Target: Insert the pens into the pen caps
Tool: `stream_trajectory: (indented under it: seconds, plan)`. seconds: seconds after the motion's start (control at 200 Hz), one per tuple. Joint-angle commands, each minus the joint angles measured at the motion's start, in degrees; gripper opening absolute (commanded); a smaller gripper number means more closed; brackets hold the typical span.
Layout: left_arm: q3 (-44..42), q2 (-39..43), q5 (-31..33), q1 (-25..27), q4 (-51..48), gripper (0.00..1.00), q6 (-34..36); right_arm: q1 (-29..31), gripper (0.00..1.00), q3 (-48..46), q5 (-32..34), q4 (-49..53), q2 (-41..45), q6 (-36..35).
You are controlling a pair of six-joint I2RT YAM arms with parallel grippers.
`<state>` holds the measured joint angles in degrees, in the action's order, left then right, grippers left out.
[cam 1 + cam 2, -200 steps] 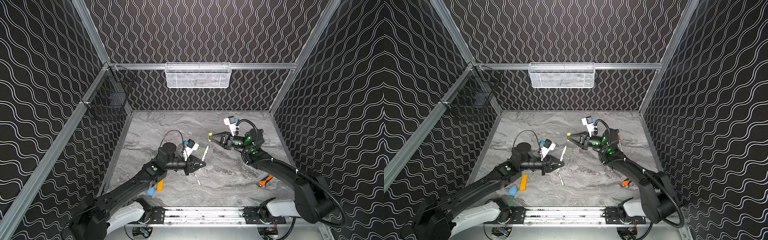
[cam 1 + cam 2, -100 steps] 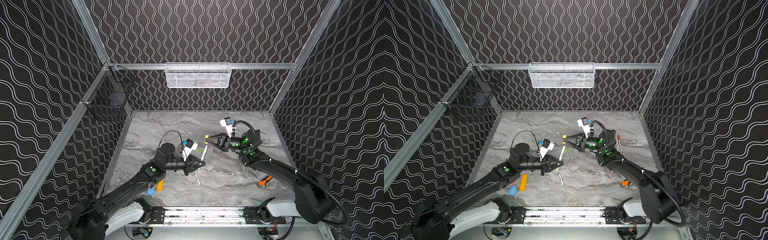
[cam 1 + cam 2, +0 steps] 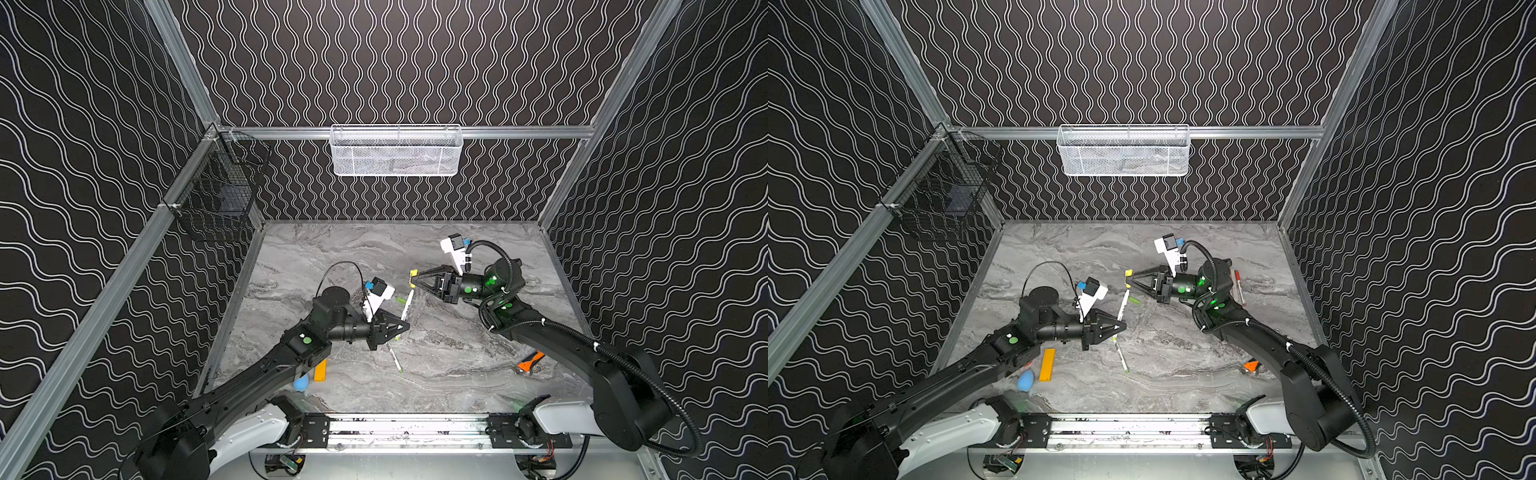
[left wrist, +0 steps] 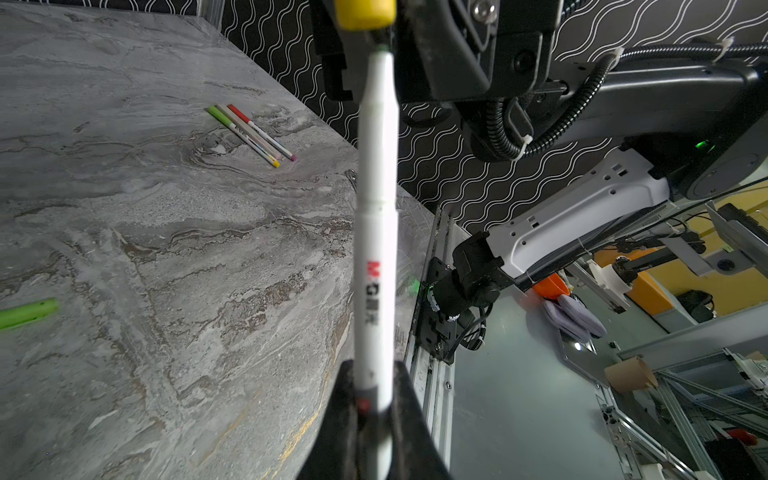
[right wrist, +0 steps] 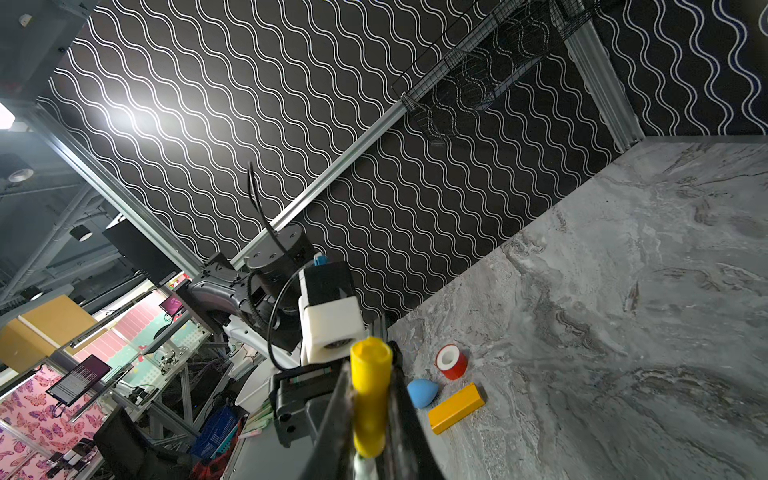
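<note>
My left gripper (image 3: pixel 404 325) (image 3: pixel 1120 326) (image 4: pixel 374 411) is shut on the lower end of a white pen (image 3: pixel 407 305) (image 3: pixel 1123 302) (image 4: pixel 376 232). The pen rises to a yellow pen cap (image 3: pixel 413 273) (image 3: pixel 1128 273) (image 4: pixel 365 14) (image 5: pixel 370 395), on which my right gripper (image 3: pixel 415 279) (image 3: pixel 1130 279) (image 5: pixel 370 365) is shut. The pen's tip meets the cap's end; how deep it sits I cannot tell. A loose green cap (image 3: pixel 401 299) (image 3: pixel 1134 300) (image 4: pixel 27 313) lies on the table beside them. Another pen (image 3: pixel 394 357) (image 3: pixel 1121 355) lies in front of my left gripper. Capped pens (image 3: pixel 1238 286) (image 4: pixel 249 133) lie behind my right arm.
An orange-yellow bar (image 3: pixel 320 370) (image 3: pixel 1047 364) (image 5: pixel 456 408), a blue blob (image 3: pixel 1025 380) (image 5: pixel 422 392) and a red tape roll (image 5: pixel 452 361) lie by my left arm. An orange-handled tool (image 3: pixel 530 360) lies front right. A white mesh basket (image 3: pixel 396 151) and a black wire basket (image 3: pixel 220 199) hang on the walls.
My right gripper has carried the yellow cap a little to the left, onto the tip of the pen. My left gripper has held the pen almost still.
</note>
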<state>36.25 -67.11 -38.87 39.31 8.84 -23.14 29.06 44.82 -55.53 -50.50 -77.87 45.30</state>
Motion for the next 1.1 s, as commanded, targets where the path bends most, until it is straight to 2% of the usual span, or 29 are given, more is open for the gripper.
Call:
stream_trajectory:
  seconds: [0.0,0.3,0.711,1.096]
  plan:
    - [0.3,0.2,1.1,0.0,-0.1,0.00,1.7,0.1,0.11,0.3,-0.4,-0.6,0.7,-0.6]
    - [0.5,0.6,1.5,-0.1,-0.4,0.00,1.8,0.7,0.12,0.7,-0.9,0.7,0.5,-1.3]
    - [0.4,1.9,2.1,-0.3,-0.7,0.00,2.0,2.2,0.12,2.7,0.6,9.1,0.2,-7.5]
    - [0.2,2.0,2.1,-0.6,-0.9,0.00,2.0,2.2,0.12,3.3,1.8,12.5,1.7,-9.8]
